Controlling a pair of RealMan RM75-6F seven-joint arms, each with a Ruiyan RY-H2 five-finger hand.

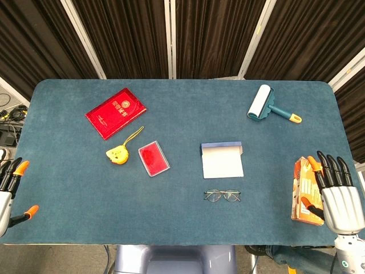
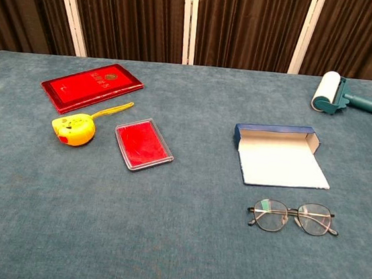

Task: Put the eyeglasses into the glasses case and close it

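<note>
Thin-rimmed eyeglasses [image 1: 222,196] [image 2: 292,217] lie flat on the blue table, just in front of the glasses case. The case [image 1: 222,159] [image 2: 279,156] is blue outside and white inside, and it lies open with its flap spread toward me. My right hand [image 1: 337,191] hovers near the table's right front edge, fingers spread and holding nothing, well to the right of the glasses. At the left front edge hovers my left hand [image 1: 10,191], fingers apart and empty. Neither hand shows in the chest view.
A red booklet [image 1: 116,112], a yellow tape measure [image 1: 118,153] and a clear box with red contents [image 1: 153,158] lie on the left half. A teal lint roller [image 1: 266,105] is at the back right. An orange carton [image 1: 304,191] lies beside my right hand.
</note>
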